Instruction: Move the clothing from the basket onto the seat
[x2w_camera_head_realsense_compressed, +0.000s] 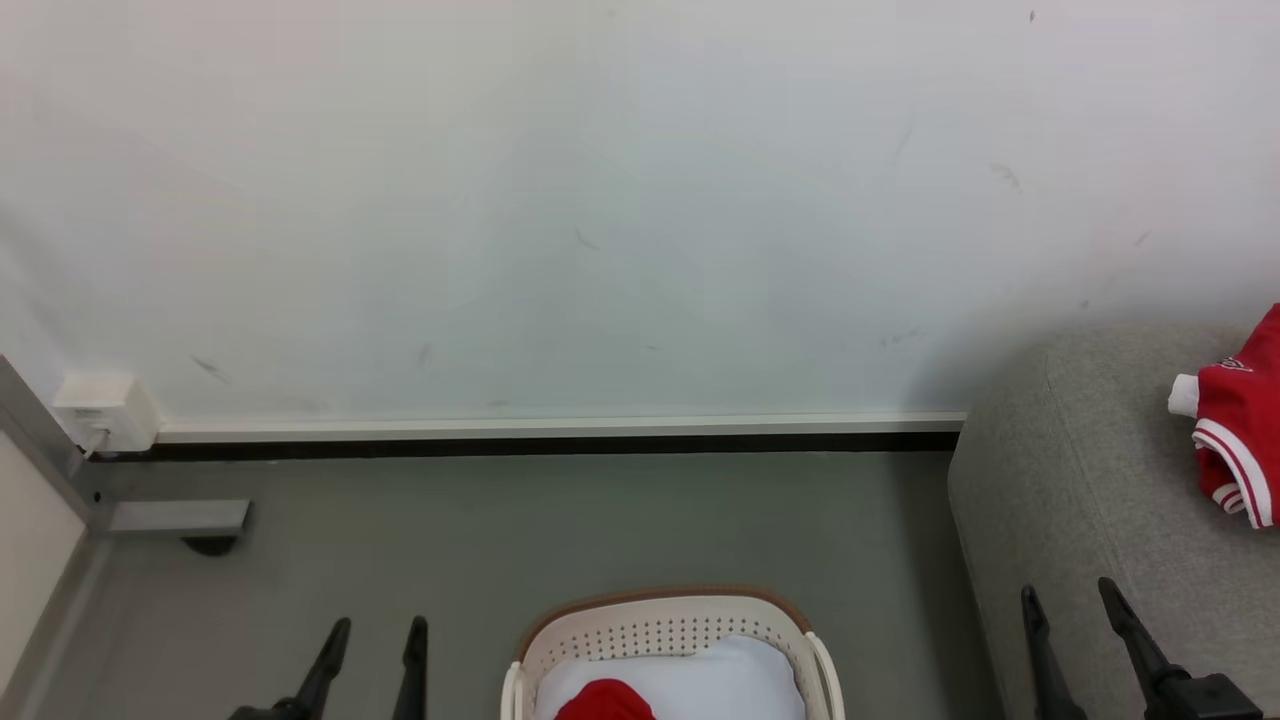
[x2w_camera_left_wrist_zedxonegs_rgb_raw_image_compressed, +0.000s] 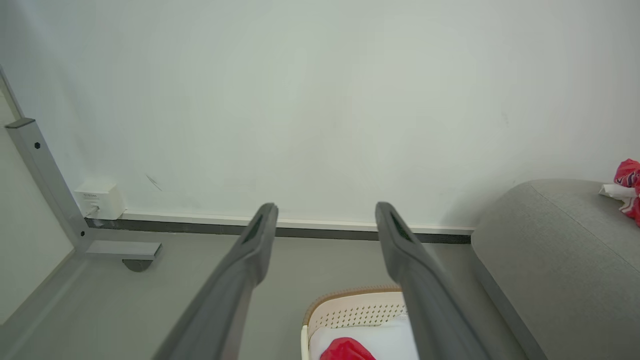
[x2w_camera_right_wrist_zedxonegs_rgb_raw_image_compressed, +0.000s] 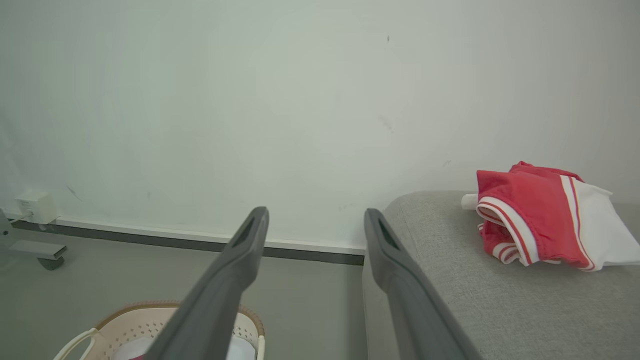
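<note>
The cream basket (x2w_camera_head_realsense_compressed: 665, 628) with a brown rim stands on the floor at the bottom centre, holding a bit of red clothing (x2w_camera_head_realsense_compressed: 605, 702) on a pale pad (x2w_camera_head_realsense_compressed: 720, 675). Another red garment with white stripes (x2w_camera_head_realsense_compressed: 1235, 420) lies on the grey seat (x2w_camera_head_realsense_compressed: 1090, 480) at the right. My left gripper (x2w_camera_head_realsense_compressed: 378, 630) is open left of the basket, empty. My right gripper (x2w_camera_head_realsense_compressed: 1072, 595) is open over the seat's near corner, empty. The left wrist view has the basket (x2w_camera_left_wrist_zedxonegs_rgb_raw_image_compressed: 350, 312) and its red piece (x2w_camera_left_wrist_zedxonegs_rgb_raw_image_compressed: 347, 350). The right wrist view shows the garment (x2w_camera_right_wrist_zedxonegs_rgb_raw_image_compressed: 535, 220) on the seat (x2w_camera_right_wrist_zedxonegs_rgb_raw_image_compressed: 475, 285).
A white wall (x2w_camera_head_realsense_compressed: 600, 200) with a dark skirting strip runs behind. A white socket box (x2w_camera_head_realsense_compressed: 105, 410) and a grey metal frame foot (x2w_camera_head_realsense_compressed: 180, 520) sit at the left. Grey floor (x2w_camera_head_realsense_compressed: 500, 540) lies between basket and wall.
</note>
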